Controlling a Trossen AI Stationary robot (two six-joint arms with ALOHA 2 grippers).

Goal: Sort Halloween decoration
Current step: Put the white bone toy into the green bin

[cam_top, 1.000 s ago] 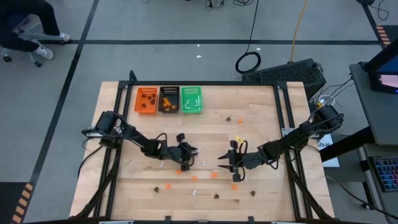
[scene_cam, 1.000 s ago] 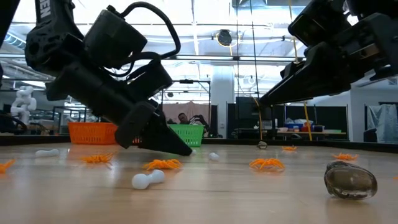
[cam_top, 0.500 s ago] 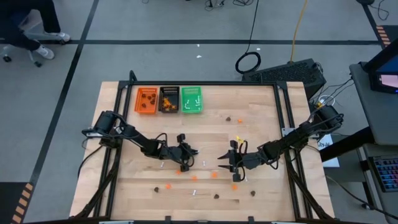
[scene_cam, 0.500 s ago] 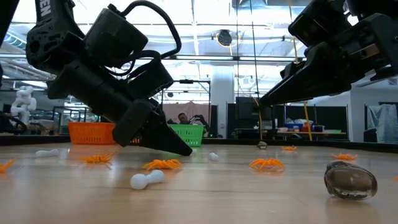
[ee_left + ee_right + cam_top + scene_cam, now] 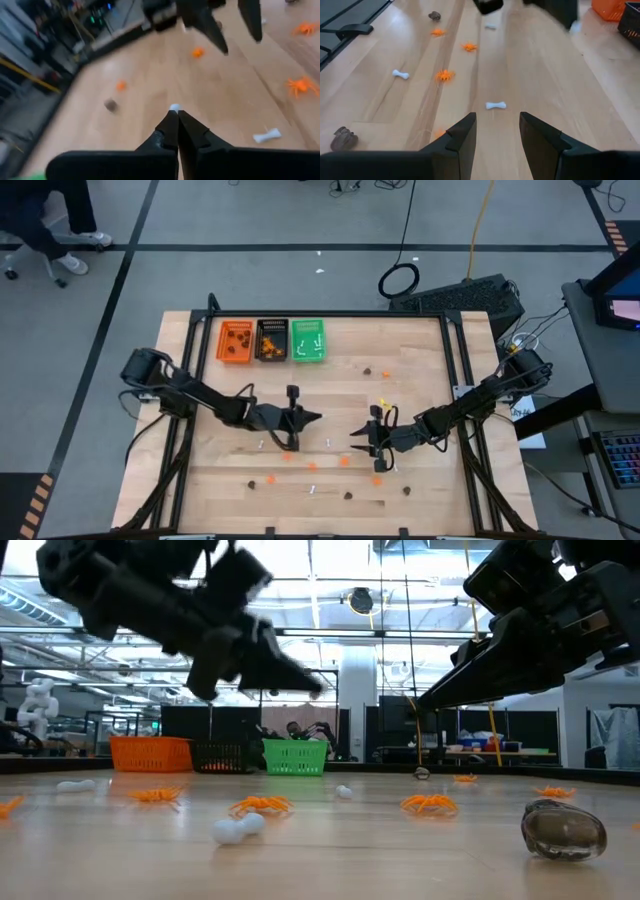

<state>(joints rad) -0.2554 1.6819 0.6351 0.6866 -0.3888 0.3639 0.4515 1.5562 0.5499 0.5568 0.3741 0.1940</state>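
Halloween decoration: tiny trinkets of three kinds scattered over the wooden table, mostly on its near half between and in front of the two arms.
Orange pieces: small spidery shapes with thin legs, such as one ahead of the right gripper and one lying flat in the low view.
White pieces: short bone-shaped sticks with knobbed ends; one lies just ahead of the right fingers, another lies near the low camera.
Dark pieces: rounded brown lumps, one glossy and close to the low camera, one at the table's side.
Trays: orange tray, black tray and green tray stand side by side at the far edge, each already holding a few pieces.
Left gripper: fingers pressed together, with a small white piece showing at their tips; it hangs above the table near the middle.
Right gripper: fingers spread apart with nothing between them, low over the table right of centre.
Change: the left gripper was down at the tabletop among the orange pieces a second ago; it has risen clear of the surface. The right arm has not moved.
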